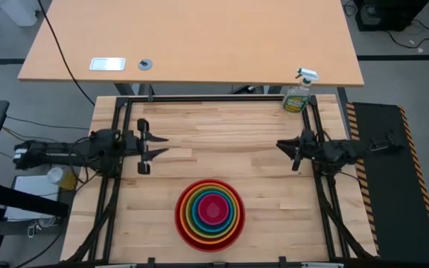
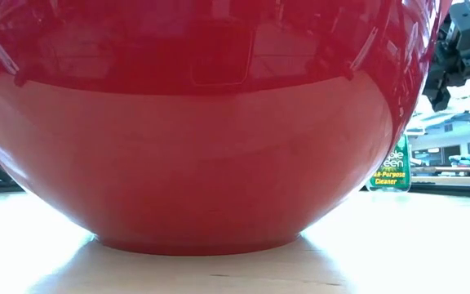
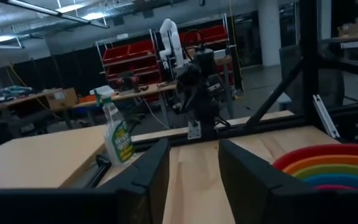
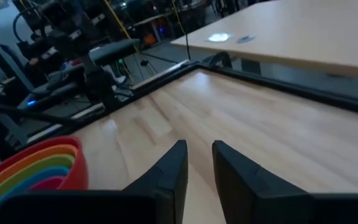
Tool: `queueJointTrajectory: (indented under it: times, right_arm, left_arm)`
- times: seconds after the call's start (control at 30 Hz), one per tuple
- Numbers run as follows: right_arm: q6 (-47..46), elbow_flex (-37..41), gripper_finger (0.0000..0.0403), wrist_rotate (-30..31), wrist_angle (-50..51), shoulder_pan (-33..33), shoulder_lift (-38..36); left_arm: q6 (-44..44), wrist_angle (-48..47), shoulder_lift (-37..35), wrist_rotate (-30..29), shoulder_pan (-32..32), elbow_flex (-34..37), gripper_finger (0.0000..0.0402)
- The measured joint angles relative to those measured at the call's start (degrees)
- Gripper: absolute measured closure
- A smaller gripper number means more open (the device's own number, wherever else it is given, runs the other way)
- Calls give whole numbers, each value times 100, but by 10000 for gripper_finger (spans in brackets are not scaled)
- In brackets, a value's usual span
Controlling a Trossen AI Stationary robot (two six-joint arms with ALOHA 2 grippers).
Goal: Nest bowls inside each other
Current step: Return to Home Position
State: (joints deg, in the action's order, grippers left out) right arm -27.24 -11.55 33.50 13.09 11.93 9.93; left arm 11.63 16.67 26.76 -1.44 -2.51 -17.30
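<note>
Bowls (image 1: pixel 209 213) — concentric glossy rings, red outermost, pink at centre

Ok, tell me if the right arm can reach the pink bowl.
Probably yes: the pink bowl sits innermost, open from above, with bare table between it and the right gripper.

Red bowl (image 2: pixel 194 147) before spray bottle (image 2: pixel 392 170)

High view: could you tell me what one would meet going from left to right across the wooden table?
left gripper → nested bowls → right gripper. The spray bottle at the far edge overlaps the right gripper's span, so it is left out of the order.
</note>
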Motion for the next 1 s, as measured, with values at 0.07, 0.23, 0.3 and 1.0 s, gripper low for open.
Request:
queueJointTrajectory:
  times: [0.07,0.23,0.3,1.0]
  right_arm:
    - [158,0,318,-322,-64,-358,-68]
    - [501,0,330,-1261,-82,-1235,-72]
    - [708,0,337,-1531,-105,-1494,-95]
    - [972,1115,385,-1431,-1939,-2269,-502]
  left_arm:
    - [-105,-18,6,324,-323,0,271]
    - [-261,-243,7,698,-891,-2,289]
    - [-344,-363,7,722,-965,-2,293]
    - [-662,-892,313,379,235,-4,377]
